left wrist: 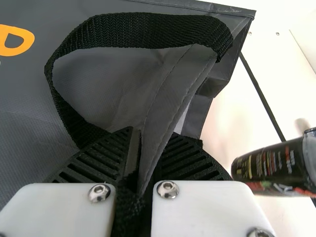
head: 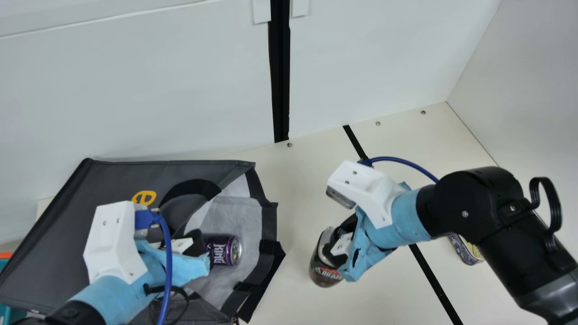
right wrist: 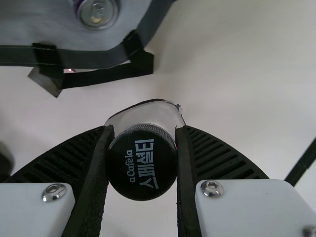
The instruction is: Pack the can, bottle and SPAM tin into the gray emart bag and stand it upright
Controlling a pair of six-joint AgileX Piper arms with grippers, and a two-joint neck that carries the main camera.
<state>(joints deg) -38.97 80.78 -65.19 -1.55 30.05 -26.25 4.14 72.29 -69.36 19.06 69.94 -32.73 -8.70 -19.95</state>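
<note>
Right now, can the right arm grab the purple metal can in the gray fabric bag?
Probably not: its gripper is shut on the black-capped dark bottle, though the bag's open mouth faces it.

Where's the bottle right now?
In the main view, the bottle is between the fingers of the right gripper, just right of the open mouth of the gray bag.

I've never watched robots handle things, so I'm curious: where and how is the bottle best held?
Probably at the top of the bottle, around its round black cap, coming from the cap end with one finger on either side. The cap is narrower than the shoulder and points towards the right gripper, whose fingers flank it that way.
</note>
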